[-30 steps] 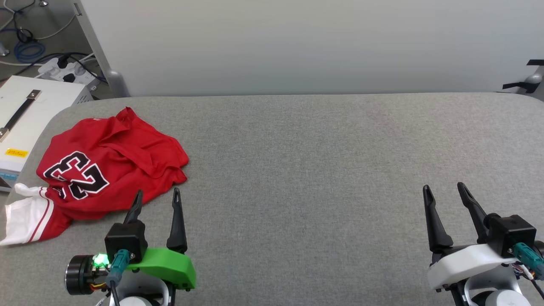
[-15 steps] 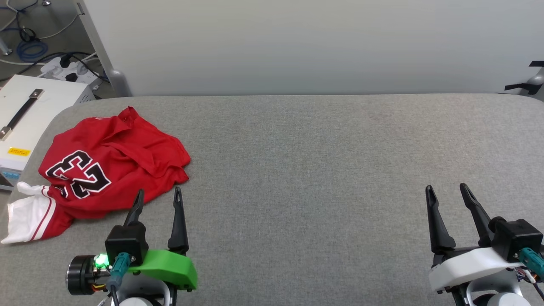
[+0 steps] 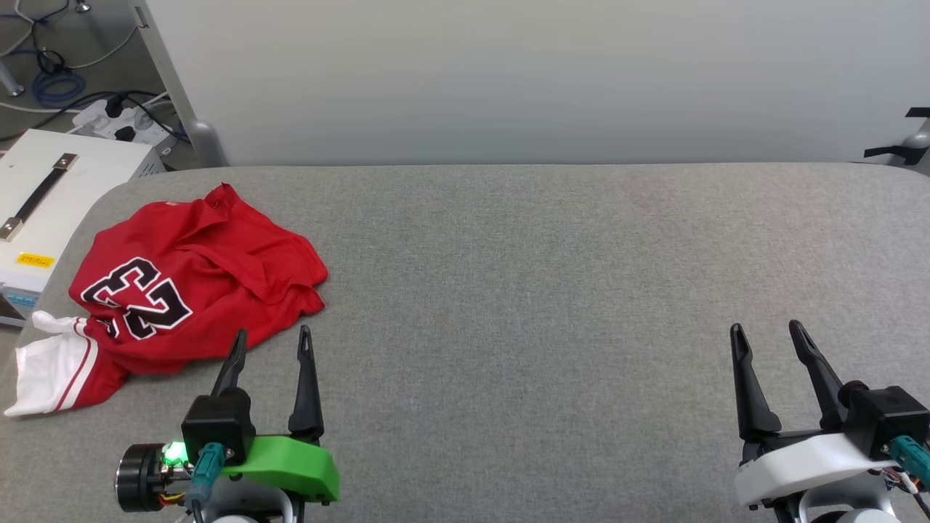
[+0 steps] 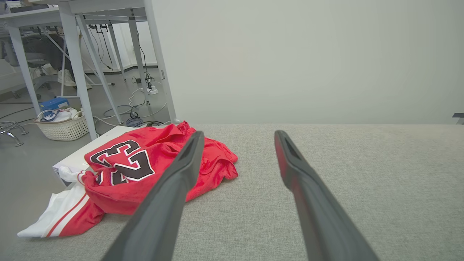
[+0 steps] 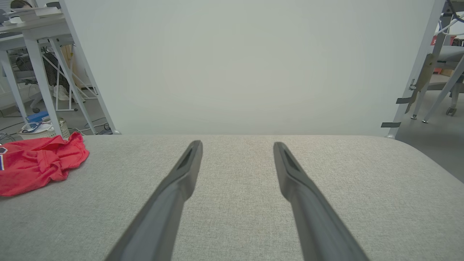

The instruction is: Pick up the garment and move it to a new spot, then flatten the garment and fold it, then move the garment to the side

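Note:
The garment [image 3: 182,290], a red jersey with a black white-outlined "23" and a white striped sleeve, lies crumpled at the table's left end. In the left wrist view the garment [image 4: 145,166] lies ahead and to the left, partly behind one finger. In the right wrist view the garment [image 5: 36,163] shows at the far left. My left gripper [image 3: 272,335] stands open just below the jersey's near hem, holding nothing. My right gripper [image 3: 764,329] stands open at the lower right, far from the cloth.
The grey fabric-covered table [image 3: 545,276] stretches wide between the two grippers. A white panel [image 3: 508,80] rises behind its far edge. A white box with a handle [image 3: 43,203] sits off the table's left end, with cables and a power strip [image 3: 116,120] on the floor behind it.
The whole head view has shifted slightly, so the camera has moved. Both grippers sit a little lower in the picture; the garment lies as before.

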{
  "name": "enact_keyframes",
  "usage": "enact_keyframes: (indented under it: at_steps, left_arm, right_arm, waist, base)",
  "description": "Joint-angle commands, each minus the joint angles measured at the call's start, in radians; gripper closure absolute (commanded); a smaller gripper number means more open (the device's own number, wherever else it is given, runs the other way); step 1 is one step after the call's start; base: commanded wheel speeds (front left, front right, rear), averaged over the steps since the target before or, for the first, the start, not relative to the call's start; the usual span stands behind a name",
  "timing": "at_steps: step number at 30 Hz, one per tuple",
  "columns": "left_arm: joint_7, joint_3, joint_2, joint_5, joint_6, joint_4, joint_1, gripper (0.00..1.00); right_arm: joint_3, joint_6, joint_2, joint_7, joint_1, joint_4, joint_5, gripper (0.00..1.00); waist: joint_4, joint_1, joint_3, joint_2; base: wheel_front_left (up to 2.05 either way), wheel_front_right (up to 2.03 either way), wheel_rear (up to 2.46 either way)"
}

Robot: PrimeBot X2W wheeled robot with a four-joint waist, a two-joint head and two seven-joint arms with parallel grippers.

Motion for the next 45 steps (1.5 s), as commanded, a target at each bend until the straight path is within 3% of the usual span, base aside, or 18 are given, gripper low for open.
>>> enact_keyframes:
  at_steps: [1,35,45]
  left_arm:
    - [-0.01,-0.004,-0.003,-0.004,0.007,0.0,0.011,0.0]
    - [-0.08,-0.022,-0.004,-0.004,0.025,0.016,0.028,0.0]
    - [-0.101,-0.016,-0.005,-0.014,0.031,0.014,0.012,0.0]
  right_arm:
    - [-0.002,0.0,-0.001,-0.013,0.011,-0.006,-0.001,0.0]
    - [-0.012,0.0,-0.002,-0.082,0.045,-0.018,0.0,0.0]
    - [-0.01,-0.001,-0.002,-0.103,0.04,-0.036,-0.007,0.0]
  waist:
    - [0.0,0.0,0.0,0.0]
    - [0.02,0.0,0.007,0.0]
    - [0.093,0.0,0.026,0.0]
  base:
    - [0.0,0.0,0.0]
    - [0.0,0.0,0.0]
    - [0.0,0.0,0.0]
